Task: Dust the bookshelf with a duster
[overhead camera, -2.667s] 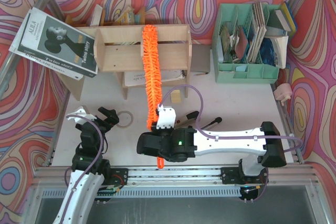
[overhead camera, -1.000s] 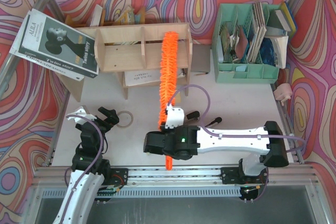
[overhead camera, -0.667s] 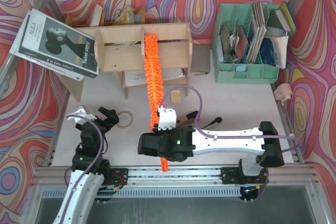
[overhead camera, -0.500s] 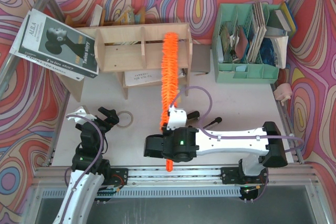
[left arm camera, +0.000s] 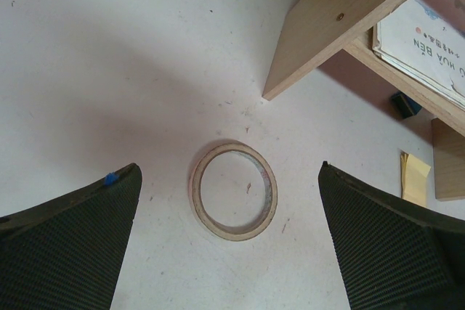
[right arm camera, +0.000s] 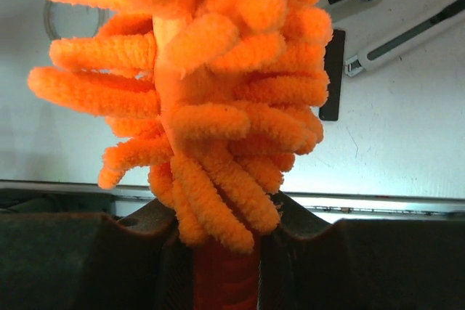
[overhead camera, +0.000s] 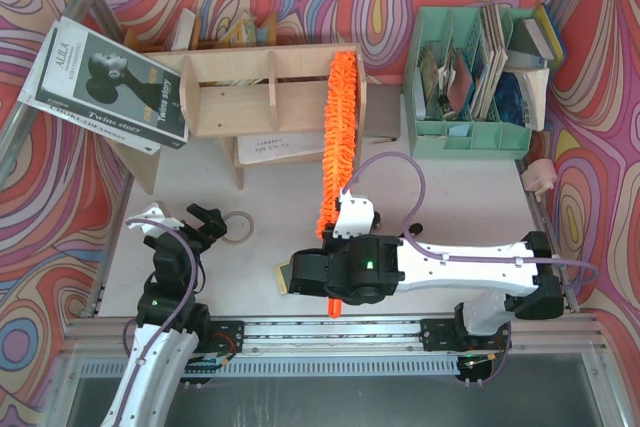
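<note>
Top view: the right gripper (overhead camera: 333, 265) is clamped on the duster (overhead camera: 340, 137). The brush runs up across the right end of the bookshelf (overhead camera: 240, 97), just inside its right side panel. The left gripper (overhead camera: 185, 225) stands spread beside a tape ring (overhead camera: 237, 227). A book (overhead camera: 105, 77) leaning at the shelf's left reads "Twins story".

Left wrist view: jaws wide apart, the tape ring (left arm camera: 233, 190) lying between them. A sheet (left arm camera: 429, 41) on the lower tier shows "HUA BEN".

Right wrist view: the fingers (right arm camera: 290, 234) pinch the orange handle at the base of the fluff (right arm camera: 196, 107). No writing legible.
</note>
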### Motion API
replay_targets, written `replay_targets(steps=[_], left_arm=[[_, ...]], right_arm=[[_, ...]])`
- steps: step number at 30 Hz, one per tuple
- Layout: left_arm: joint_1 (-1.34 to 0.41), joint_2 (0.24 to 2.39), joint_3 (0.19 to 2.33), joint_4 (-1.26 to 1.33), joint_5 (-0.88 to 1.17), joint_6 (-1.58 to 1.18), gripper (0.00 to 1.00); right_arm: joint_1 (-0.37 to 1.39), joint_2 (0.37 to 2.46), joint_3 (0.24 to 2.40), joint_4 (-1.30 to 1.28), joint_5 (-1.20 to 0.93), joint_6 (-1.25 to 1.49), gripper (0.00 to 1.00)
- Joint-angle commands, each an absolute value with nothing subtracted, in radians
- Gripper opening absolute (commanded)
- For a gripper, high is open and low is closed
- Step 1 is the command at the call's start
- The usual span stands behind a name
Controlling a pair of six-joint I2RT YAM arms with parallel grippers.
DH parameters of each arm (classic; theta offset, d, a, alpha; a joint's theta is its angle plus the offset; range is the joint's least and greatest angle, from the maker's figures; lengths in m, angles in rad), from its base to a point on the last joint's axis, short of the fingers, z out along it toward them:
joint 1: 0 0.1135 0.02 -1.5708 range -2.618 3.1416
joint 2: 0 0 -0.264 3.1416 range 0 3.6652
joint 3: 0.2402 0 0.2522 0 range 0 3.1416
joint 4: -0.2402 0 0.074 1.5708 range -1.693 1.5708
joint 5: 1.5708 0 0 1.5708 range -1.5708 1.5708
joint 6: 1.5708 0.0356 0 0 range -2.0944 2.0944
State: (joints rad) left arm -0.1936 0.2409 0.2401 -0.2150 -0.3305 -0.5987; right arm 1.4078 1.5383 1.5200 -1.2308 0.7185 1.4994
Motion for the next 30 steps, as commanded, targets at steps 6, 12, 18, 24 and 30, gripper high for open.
replay_targets(steps=[6, 12, 18, 24, 30], left_arm=[[-0.189, 0.231, 0.224, -0.207, -0.337, -0.602, 0.98], [-0.189, 0.235, 0.222, -0.202, -0.336, -0.603, 0.99], [-0.189, 0.236, 0.223, -0.201, -0.336, -0.603, 0.99], [-0.189, 0.233, 0.224, -0.204, -0.337, -0.603, 0.98], [-0.189, 0.235, 0.223, -0.203, -0.338, -0.603, 0.98]], right_arm=[[1.405, 1.468, 1.487, -1.164, 0.845, 1.424, 0.0], [1.405, 1.483, 1.402, -1.159, 0.76, 1.507, 0.0], [1.405, 1.524, 1.408, -1.151, 0.714, 1.498, 0.0], [1.406, 1.515, 1.511, -1.218, 0.821, 1.469, 0.0], [1.405, 1.465, 1.552, -1.201, 0.88, 1.398, 0.0]])
